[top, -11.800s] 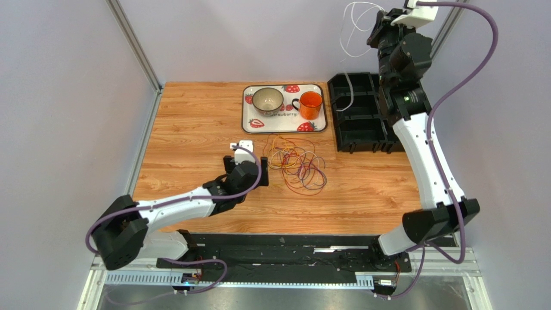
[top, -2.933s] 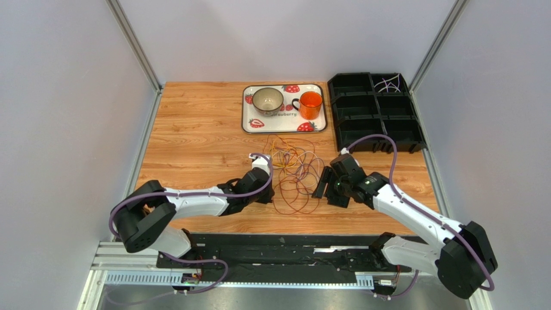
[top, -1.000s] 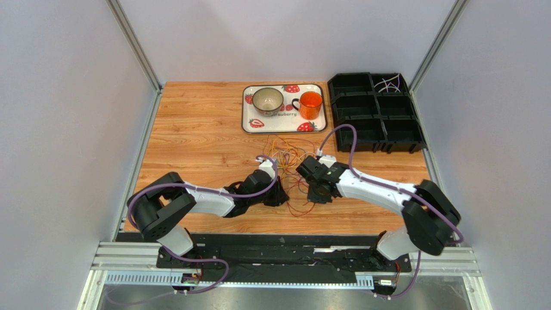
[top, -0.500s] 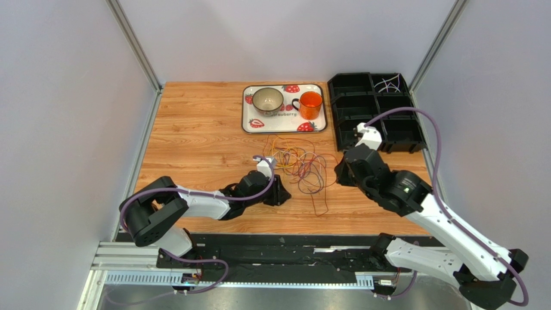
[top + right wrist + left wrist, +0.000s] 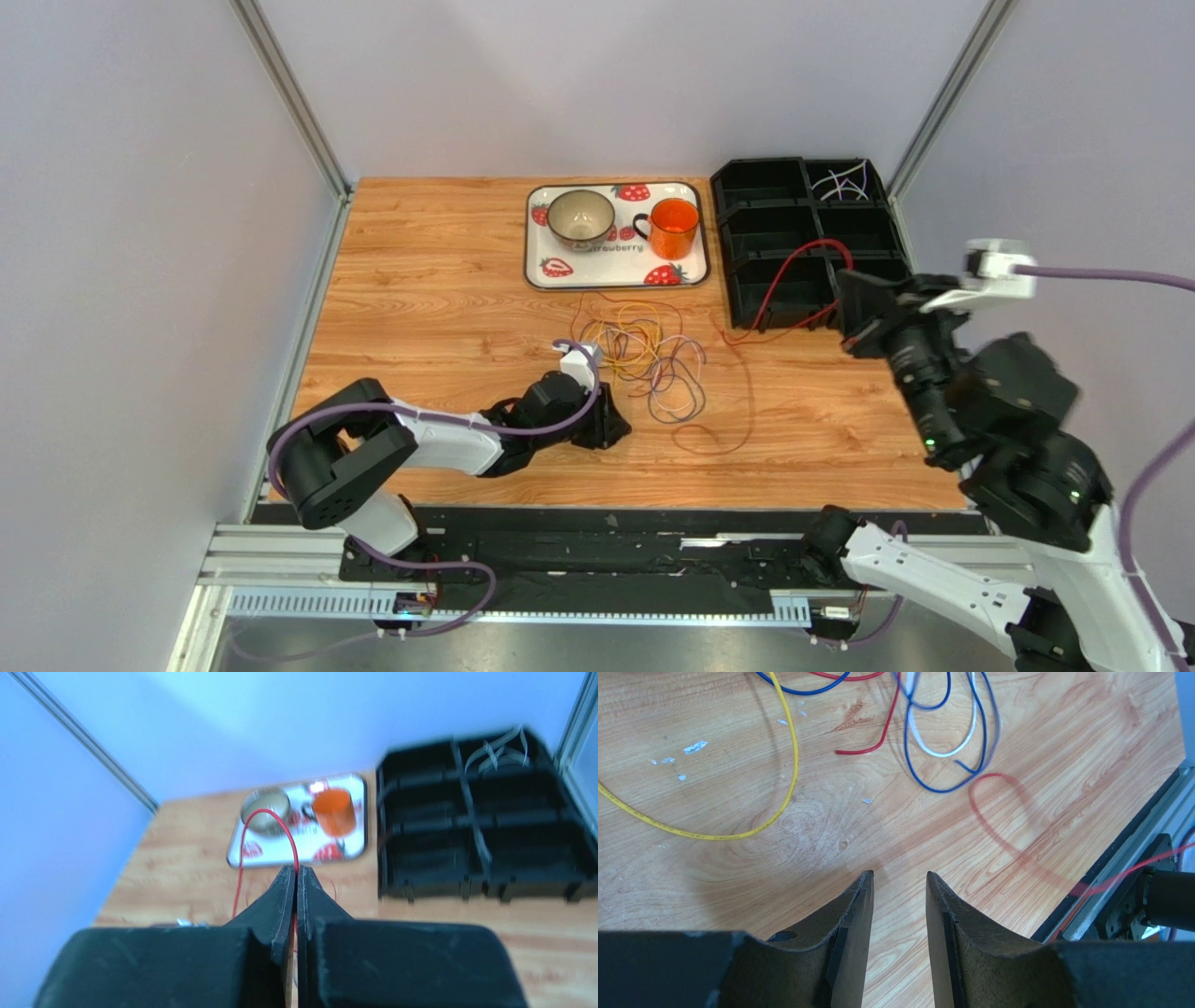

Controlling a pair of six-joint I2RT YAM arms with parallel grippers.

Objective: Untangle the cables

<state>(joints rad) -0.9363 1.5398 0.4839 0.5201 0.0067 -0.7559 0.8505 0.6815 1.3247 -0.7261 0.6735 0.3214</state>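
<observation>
Wood-grain desk (image 5: 421, 280) inside a grey-walled enclosure. Tangle of coloured cables (image 5: 652, 357) lies at centre frame in the top view, just below a strawberry-print tray (image 5: 540, 266) that carries a bowl (image 5: 579, 214) and an orange mug (image 5: 675, 226). A black compartment organiser (image 5: 786, 287) sits at upper right, with a white cable (image 5: 843, 179) in its top right compartment. Left gripper (image 5: 613, 420) is low at the desk, just beside the lower left edge of the tangle. In the left wrist view its fingers (image 5: 854, 910) stand apart with bare wood in the gap and nothing held (image 5: 899, 882). Ahead of it in that view lie a yellow cable (image 5: 738, 834), a blue cable (image 5: 948, 784) and a short red piece (image 5: 878, 738), all apart from the fingers. Right gripper (image 5: 852, 301) is raised at right of frame, beside the organiser. The right wrist view is blurred, but its fingers are pressed together (image 5: 295, 875) and clamped on a red cable (image 5: 270, 815) that loops out from the tips. In the top view the red cable (image 5: 780, 273) arcs from that gripper across the organiser's lower compartments, then trails down to the desk just right of the tangle. Whether its far end touches the other cables cannot be told.
</observation>
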